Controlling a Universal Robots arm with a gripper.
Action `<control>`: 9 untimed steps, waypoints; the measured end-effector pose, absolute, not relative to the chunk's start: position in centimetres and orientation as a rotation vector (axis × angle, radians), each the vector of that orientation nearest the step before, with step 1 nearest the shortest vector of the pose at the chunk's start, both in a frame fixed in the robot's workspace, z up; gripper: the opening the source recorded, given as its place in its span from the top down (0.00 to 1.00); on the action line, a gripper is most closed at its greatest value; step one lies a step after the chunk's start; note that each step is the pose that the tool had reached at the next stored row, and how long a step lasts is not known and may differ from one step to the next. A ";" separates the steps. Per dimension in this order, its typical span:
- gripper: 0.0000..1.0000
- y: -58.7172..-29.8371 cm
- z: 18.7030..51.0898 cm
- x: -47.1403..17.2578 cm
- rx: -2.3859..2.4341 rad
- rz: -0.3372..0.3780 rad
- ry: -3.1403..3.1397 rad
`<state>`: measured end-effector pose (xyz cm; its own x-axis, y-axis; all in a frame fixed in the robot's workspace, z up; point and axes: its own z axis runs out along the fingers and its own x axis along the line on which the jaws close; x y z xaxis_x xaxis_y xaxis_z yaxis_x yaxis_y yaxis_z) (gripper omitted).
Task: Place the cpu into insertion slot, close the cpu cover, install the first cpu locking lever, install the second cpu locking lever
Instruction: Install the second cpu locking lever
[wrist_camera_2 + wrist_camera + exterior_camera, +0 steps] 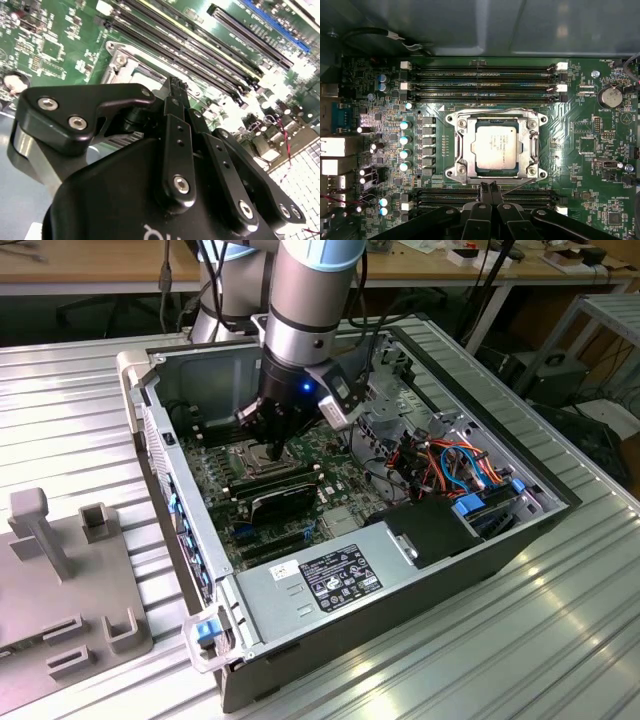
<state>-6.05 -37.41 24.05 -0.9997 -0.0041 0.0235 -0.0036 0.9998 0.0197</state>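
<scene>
In the first wrist view the cpu [495, 147], a silver-grey square, lies in the insertion slot [449, 120] on the green motherboard. The cpu cover [532, 145] lies flat around it as a metal frame. One thin wire lever [492, 110] runs along the socket's far edge. A second thin wire lever [520, 186] slants out from my fingertips. My gripper [488, 185] is shut, its tips together at the socket's near edge, beside the cover. The second wrist view shows the gripper [175, 82] tips close to the socket rim [120, 60]. In the exterior view the gripper [272, 448] reaches down into the open computer case [150, 455].
Long black memory slots [485, 75] flank the socket on two sides. Case walls, a power supply [330, 580] and coloured cables [450, 465] crowd the exterior view's right. A grey fixture [60, 570] stands on the ribbed table at the exterior view's left.
</scene>
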 end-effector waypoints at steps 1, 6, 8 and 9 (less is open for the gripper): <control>0.89 -37.4 24.0 -5.8 0.006 -0.031 -3.118; 0.89 -37.5 24.0 -5.5 0.006 -0.031 -3.118; 0.89 -37.7 24.0 -5.5 0.006 -0.031 -3.118; 0.89 -37.7 24.0 -5.5 0.006 -0.031 -3.118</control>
<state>-5.54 -37.74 24.05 -0.9997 -0.0039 0.0236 -0.0035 0.9998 0.0198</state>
